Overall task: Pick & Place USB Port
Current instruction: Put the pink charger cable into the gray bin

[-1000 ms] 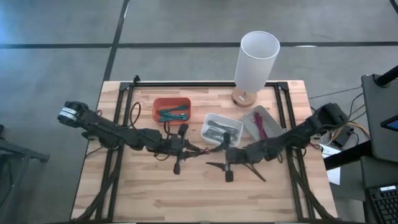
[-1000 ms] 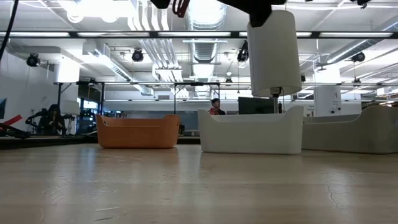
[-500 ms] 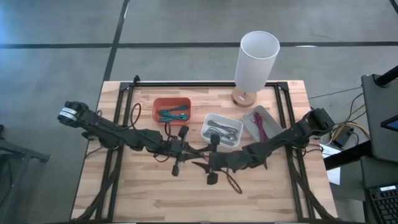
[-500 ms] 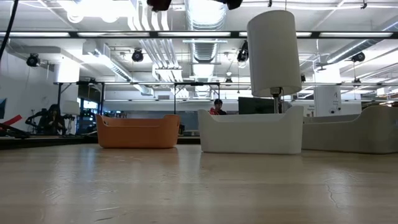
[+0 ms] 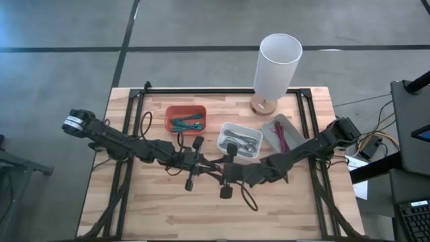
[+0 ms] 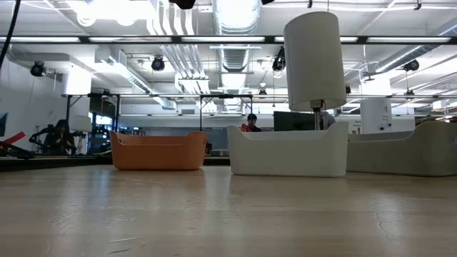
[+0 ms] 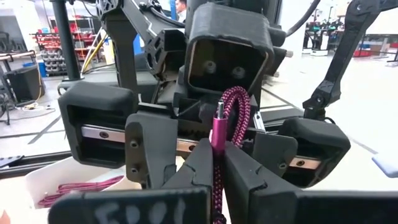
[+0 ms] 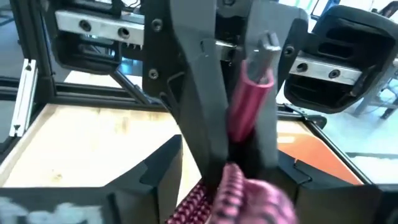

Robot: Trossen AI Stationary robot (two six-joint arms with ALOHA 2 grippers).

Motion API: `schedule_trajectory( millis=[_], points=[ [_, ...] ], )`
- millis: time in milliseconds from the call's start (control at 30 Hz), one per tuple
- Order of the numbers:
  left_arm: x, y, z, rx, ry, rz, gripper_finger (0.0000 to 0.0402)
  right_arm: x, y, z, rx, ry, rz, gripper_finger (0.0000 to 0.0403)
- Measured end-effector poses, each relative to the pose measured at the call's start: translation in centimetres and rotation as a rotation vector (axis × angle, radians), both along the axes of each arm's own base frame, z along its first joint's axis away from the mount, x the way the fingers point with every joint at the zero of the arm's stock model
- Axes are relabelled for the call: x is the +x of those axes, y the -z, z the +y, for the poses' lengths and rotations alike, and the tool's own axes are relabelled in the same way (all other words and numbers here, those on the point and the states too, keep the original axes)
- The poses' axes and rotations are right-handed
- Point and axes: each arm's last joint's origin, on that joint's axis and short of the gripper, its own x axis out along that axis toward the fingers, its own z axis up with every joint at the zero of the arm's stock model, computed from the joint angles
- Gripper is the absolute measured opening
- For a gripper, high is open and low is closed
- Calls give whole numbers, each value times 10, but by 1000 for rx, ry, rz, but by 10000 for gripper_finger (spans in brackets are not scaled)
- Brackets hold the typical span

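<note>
– USB cable (image 7: 222, 146), magenta braided: where is it?
– Mid-table, between both arms, pinched upright in the left gripper (image 7: 214, 163).
– And the right gripper (image 8: 239, 134)?
– Facing it, apparently closing on the same cable, though the plug blurs.
– Trays?
– Orange bin (image 5: 185, 117), white tray (image 5: 240, 139), grey tray (image 5: 282, 132) beyond.

No brand, number or sign can be read anywhere. The one trace of writing is some pale hand-drawn marks on a dark tape strip (image 7: 130, 208) across the bottom edge of each wrist view (perhaps letters, seen upside down and cut off by the frame), and what they spell cannot be told. The bins, lamp, arms and room behind carry nothing readable.
</note>
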Motion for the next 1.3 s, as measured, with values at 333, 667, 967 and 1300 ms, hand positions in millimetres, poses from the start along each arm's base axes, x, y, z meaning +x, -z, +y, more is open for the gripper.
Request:
schedule_trajectory(
  millis=[333, 667, 967, 1300],
  points=[
    [0, 0, 0, 1, -3, 4, 14, 0, 0, 0, 38, 7, -10, 66],
    [0, 7, 0, 1, -6, 74, 41, -3, 8, 0, 109, 35, 56, 24],
    [-1, 22, 2, 7, -84, 226, 77, -25, 11, -5, 160, 180, 207, 25],
    [-1, 25, 4, 4, -132, 251, 76, -97, -19, -25, 266, 507, 511, 25]
  ],
)
